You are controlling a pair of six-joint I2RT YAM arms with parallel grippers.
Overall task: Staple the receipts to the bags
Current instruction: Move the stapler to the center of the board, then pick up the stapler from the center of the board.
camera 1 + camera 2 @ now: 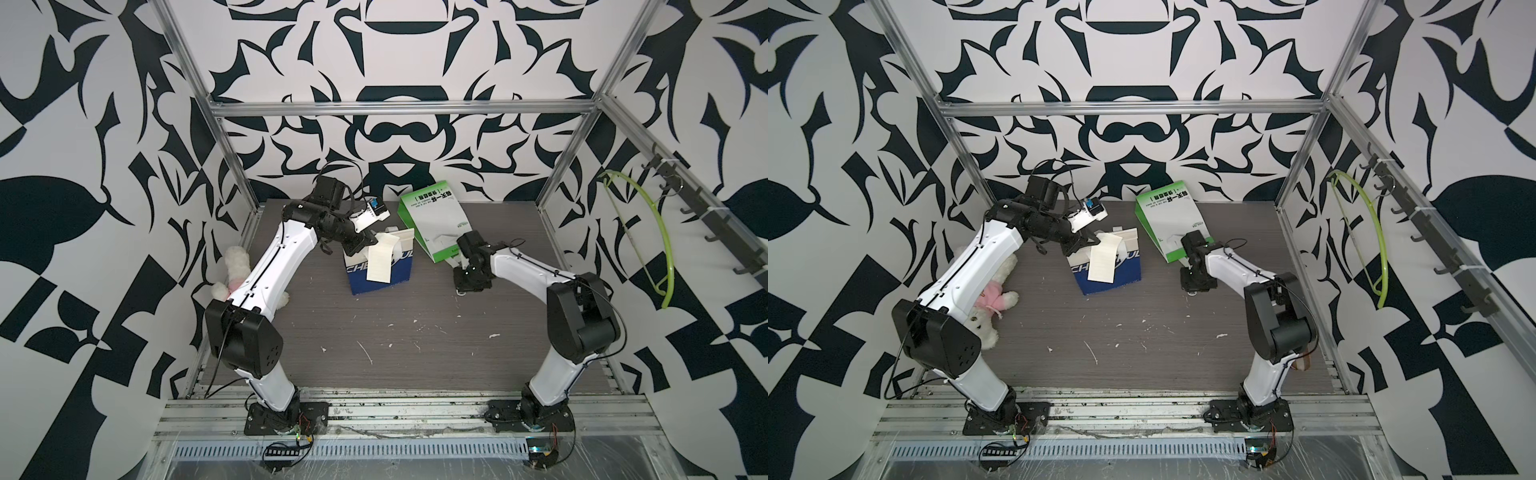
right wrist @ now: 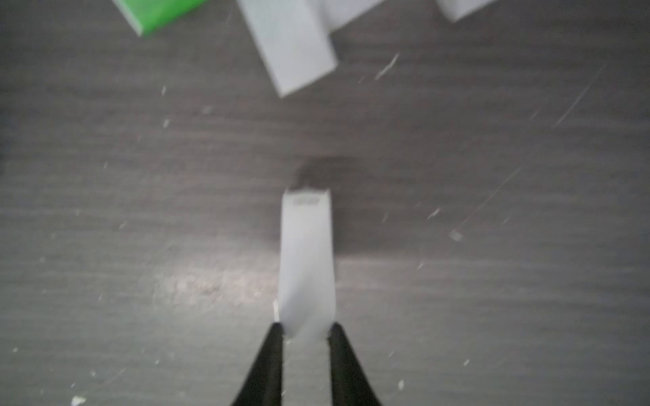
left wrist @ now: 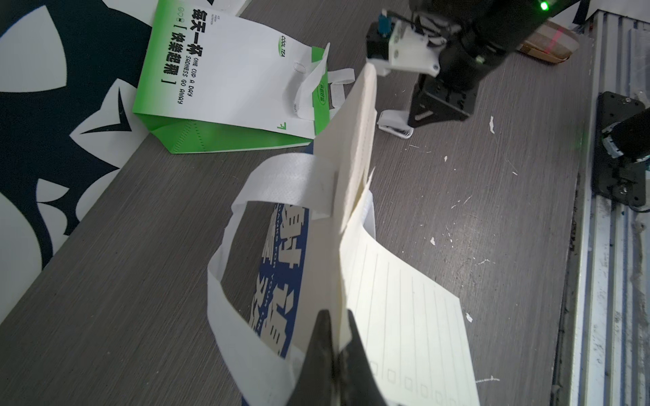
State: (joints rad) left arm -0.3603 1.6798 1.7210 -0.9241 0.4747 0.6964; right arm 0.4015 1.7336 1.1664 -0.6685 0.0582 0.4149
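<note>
COOL TEA bag (image 1: 436, 220) lies flat at the back of the table (image 1: 415, 332). Navy CHEE bag (image 1: 399, 280) stands mid-table. Lined receipt (image 1: 380, 268) hangs over its front, pinched at the bag's top by left gripper (image 3: 338, 348). Right gripper (image 2: 306, 327) clamps white stapler (image 2: 306, 253) low over the tabletop.

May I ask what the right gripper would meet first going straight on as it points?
The right gripper points down, so likely the table right beneath the stapler between its jaws.
</note>
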